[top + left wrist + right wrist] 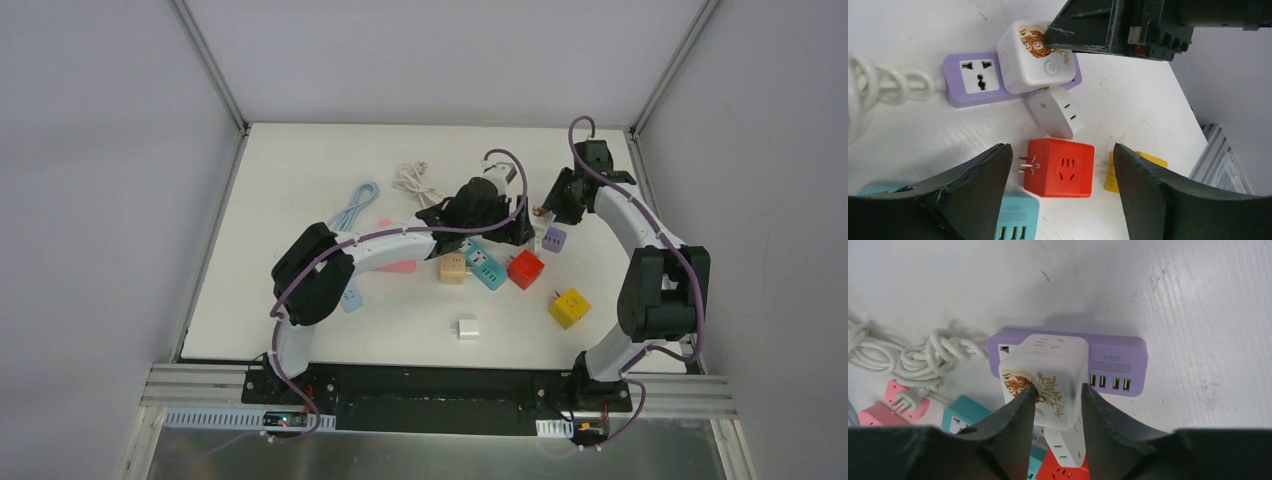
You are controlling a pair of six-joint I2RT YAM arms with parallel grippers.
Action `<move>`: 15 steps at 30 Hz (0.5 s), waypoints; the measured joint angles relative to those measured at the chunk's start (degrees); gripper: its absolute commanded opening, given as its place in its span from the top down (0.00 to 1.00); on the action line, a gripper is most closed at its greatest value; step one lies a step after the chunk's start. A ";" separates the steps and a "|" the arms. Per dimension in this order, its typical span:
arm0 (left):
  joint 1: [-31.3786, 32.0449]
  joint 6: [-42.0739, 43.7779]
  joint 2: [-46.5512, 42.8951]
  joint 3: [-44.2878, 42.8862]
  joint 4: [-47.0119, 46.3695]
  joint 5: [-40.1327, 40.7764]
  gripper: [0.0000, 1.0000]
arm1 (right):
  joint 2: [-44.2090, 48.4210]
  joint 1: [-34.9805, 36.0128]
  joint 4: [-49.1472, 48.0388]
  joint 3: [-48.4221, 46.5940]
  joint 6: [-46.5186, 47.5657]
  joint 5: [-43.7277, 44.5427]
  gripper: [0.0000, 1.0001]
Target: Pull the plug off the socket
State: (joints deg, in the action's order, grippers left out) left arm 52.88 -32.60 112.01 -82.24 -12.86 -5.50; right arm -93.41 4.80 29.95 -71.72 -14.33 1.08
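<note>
Red cube [1063, 167]: nearest, flat on the counter [300, 170], prongs pointing sideways, untouched.
Left end effector [1062, 152]: jaws wide apart, holding nothing, hanging above the red cube.
Plug [1048, 365]: white tiger-print block, seated in the purple socket strip [1113, 355] just beyond the red cube.
Right end effector [1057, 389]: fingers a narrow gap apart over the plug's printed face, not clasping it; I cannot tell whether they touch it.
Cord [923, 357]: white, coiled, leaving the strip's end.
</note>
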 measured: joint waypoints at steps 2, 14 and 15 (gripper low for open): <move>1.49 0.74 2.40 -3.02 1.20 2.12 0.25 | -0.92 -0.72 -0.55 -0.02 -0.20 -2.91 0.67; 6.80 2.21 14.75 -20.96 14.69 15.47 0.32 | 1.73 -3.78 -7.21 5.62 -0.22 -9.35 0.74; 7.04 2.21 15.52 -22.21 15.78 16.61 0.34 | 2.14 -3.96 -7.96 6.36 -0.28 -9.70 0.75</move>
State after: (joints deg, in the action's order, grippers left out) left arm 59.92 -30.39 127.52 -104.44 2.92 11.11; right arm -91.26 0.84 22.00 -65.36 -14.61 -8.62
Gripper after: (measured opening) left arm 0.700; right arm 0.271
